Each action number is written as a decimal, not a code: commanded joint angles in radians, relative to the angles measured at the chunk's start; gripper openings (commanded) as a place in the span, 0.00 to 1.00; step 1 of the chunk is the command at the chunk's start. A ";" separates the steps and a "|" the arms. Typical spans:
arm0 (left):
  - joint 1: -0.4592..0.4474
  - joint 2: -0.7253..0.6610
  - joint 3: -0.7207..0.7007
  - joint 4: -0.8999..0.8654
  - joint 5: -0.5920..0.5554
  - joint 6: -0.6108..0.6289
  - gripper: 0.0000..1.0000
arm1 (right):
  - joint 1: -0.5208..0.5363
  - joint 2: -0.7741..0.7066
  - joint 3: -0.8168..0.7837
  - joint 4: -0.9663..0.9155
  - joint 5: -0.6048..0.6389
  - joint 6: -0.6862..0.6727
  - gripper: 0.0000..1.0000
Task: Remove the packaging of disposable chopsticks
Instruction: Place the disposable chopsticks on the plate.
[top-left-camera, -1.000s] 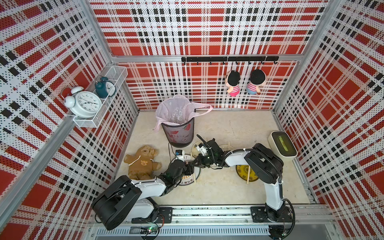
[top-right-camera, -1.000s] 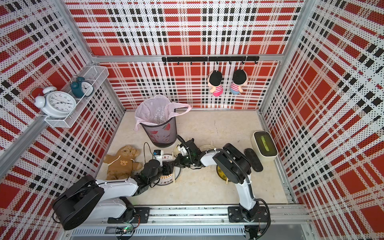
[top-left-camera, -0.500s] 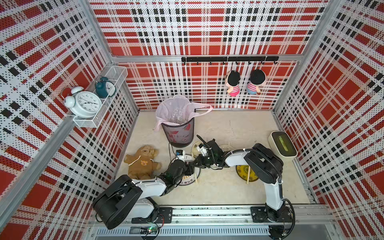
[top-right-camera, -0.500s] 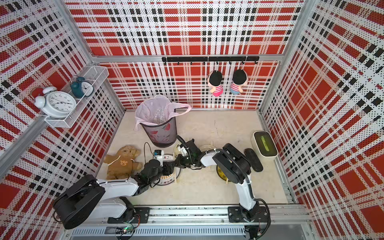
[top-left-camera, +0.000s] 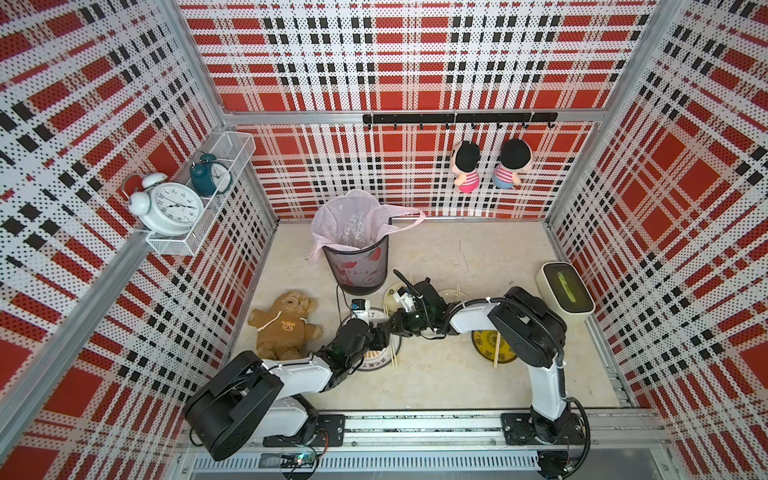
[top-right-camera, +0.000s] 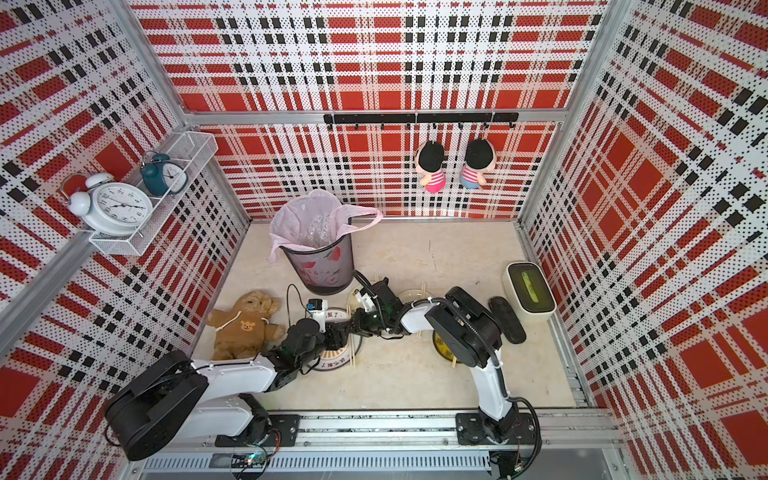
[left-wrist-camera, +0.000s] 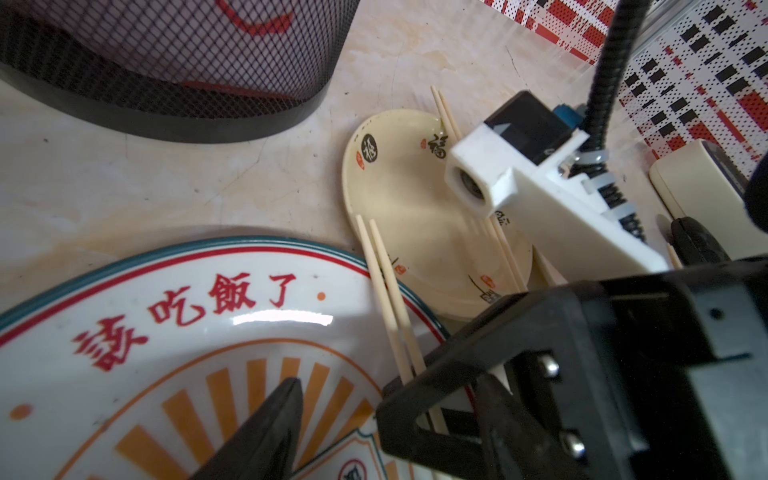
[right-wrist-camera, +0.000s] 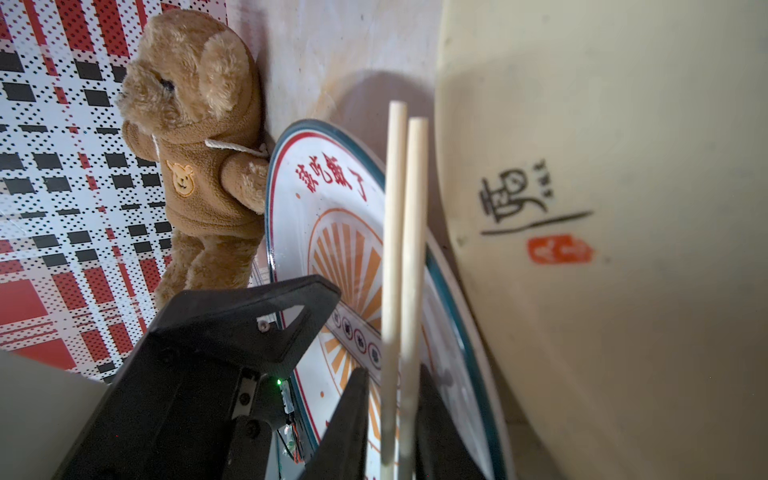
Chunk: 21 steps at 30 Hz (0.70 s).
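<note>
A bare pair of disposable chopsticks (top-left-camera: 392, 353) (top-right-camera: 352, 353) lies across the right rim of the white plate (top-left-camera: 374, 362) with orange rays. No packaging shows on them. In the right wrist view the pair (right-wrist-camera: 405, 208) runs between the fingers of my right gripper (right-wrist-camera: 392, 370), which is slightly open, with a gap at one finger. My left gripper (left-wrist-camera: 386, 378) hangs wide open over the same plate (left-wrist-camera: 124, 311), holding nothing, and the right gripper's black frame stands between its fingers. Both grippers meet at the plate's right edge in both top views. Clear crinkly plastic (top-left-camera: 353, 228) lies in the bin.
Behind the plate stands the mesh bin (top-left-camera: 357, 266) with its pink liner. A teddy bear (top-left-camera: 284, 326) lies to the left. A cream plate (left-wrist-camera: 407, 208) carries another chopstick pair (left-wrist-camera: 444, 108). A yellow plate (top-left-camera: 484, 343), a black remote (top-right-camera: 507, 320) and a beige box (top-left-camera: 565, 291) are at the right.
Both arms stay almost where they were. The right gripper's jaws have parted a little around the chopsticks.
</note>
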 joint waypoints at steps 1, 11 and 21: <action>-0.001 -0.009 0.005 0.001 0.026 0.012 0.70 | 0.020 -0.034 0.006 0.029 -0.005 -0.007 0.23; 0.000 -0.031 -0.007 -0.002 0.023 0.009 0.71 | 0.041 -0.067 0.034 -0.056 0.045 -0.048 0.25; 0.014 -0.038 -0.014 -0.013 0.018 0.012 0.72 | 0.044 -0.067 0.057 -0.099 0.064 -0.065 0.27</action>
